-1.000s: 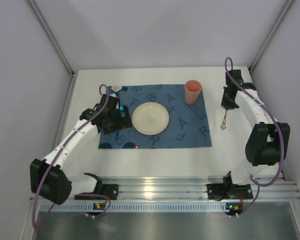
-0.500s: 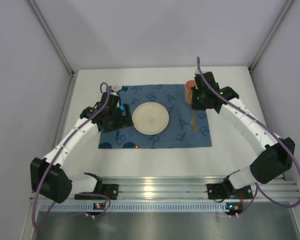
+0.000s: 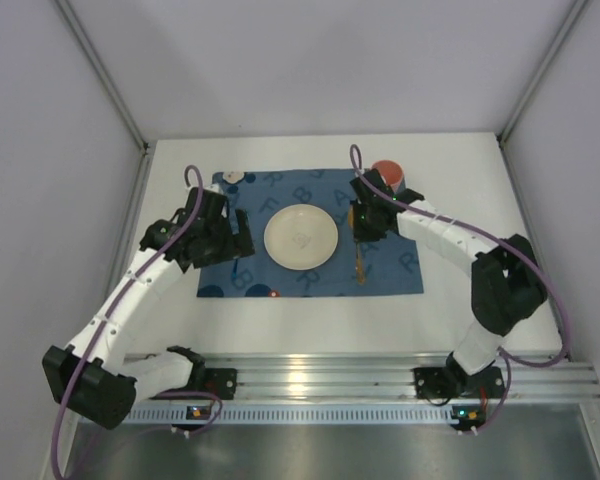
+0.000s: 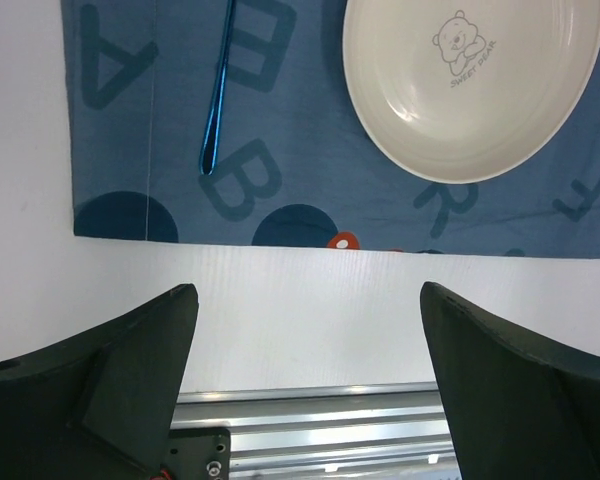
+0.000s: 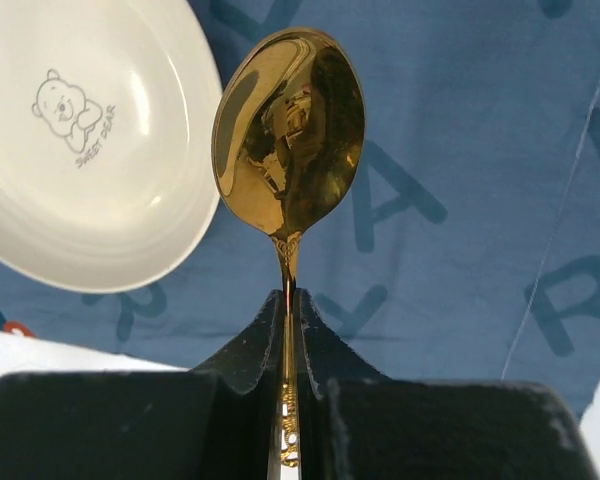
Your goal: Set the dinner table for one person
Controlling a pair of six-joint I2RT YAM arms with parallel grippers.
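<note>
On the white dinner table (image 3: 310, 322) lies a dark blue lettered placemat (image 3: 390, 262) with a cream plate (image 3: 300, 236) at its middle. My right gripper (image 3: 364, 226) hangs just right of the plate, shut on the handle of a golden spoon (image 3: 359, 262). The wrist view shows the spoon (image 5: 290, 130) pinched in the gripper (image 5: 290, 296), bowl outward over the mat beside the plate (image 5: 90, 150). My left gripper (image 3: 228, 243) is open over the mat's left edge. Its wrist view shows the empty gripper (image 4: 306, 290), a blue utensil (image 4: 217, 100) lying on the mat, and the plate (image 4: 470, 90).
A pink cup (image 3: 388, 171) stands at the placemat's far right corner, partly behind the right arm. A small white round thing (image 3: 232, 177) sits at the far left corner. The silver rail (image 3: 320, 375) runs along the near edge. Grey walls close in on both sides.
The right arm has swung left from the table's right side, carrying the spoon over the placemat to beside the plate. The left gripper has drawn back a little to the left, still open.
</note>
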